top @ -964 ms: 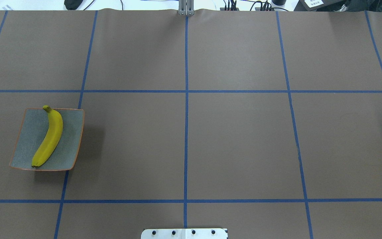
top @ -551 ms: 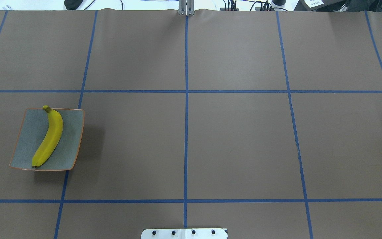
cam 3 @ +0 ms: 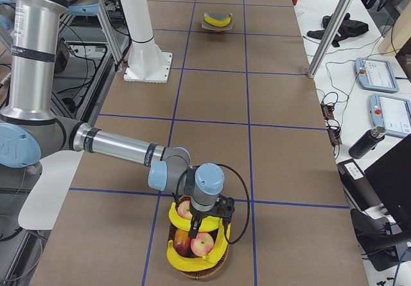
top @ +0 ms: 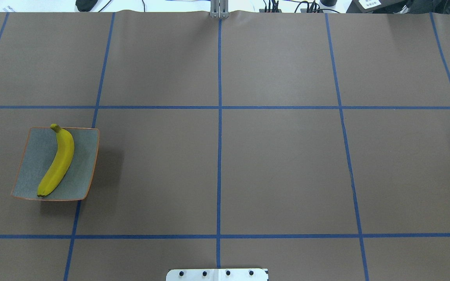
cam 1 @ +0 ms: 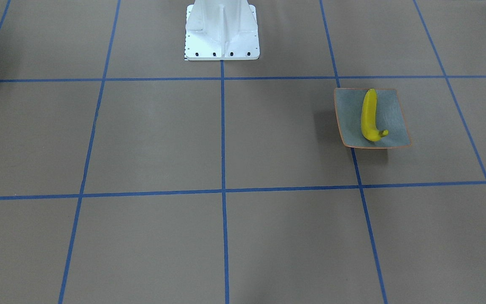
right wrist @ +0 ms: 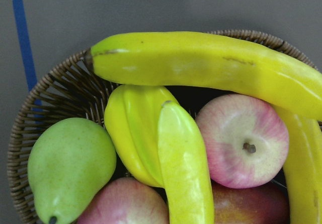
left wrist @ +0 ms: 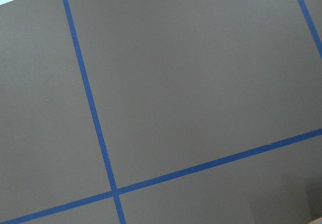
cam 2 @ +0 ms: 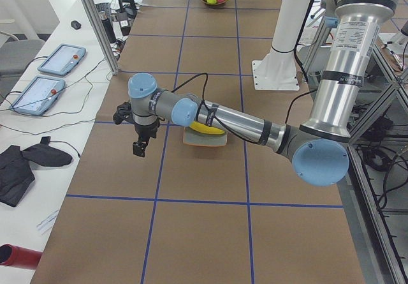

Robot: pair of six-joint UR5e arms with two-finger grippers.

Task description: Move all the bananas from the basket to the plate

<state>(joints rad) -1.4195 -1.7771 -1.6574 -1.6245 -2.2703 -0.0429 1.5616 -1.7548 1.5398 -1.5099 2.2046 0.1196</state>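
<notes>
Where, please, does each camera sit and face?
Front-facing: across the table, facing back at the white base; plate, one banana.
Overhead: above-behind the base, looking down; only its edge shows.
Exterior left: left table end; left arm, left gripper beside the plate.
Exterior right: right end; right arm, right gripper over the basket.
Left wrist: down at bare table; no body.
Right wrist: into the basket at bananas, pear; no body.
Shared: front-facing and overhead both show plate and banana.
</notes>
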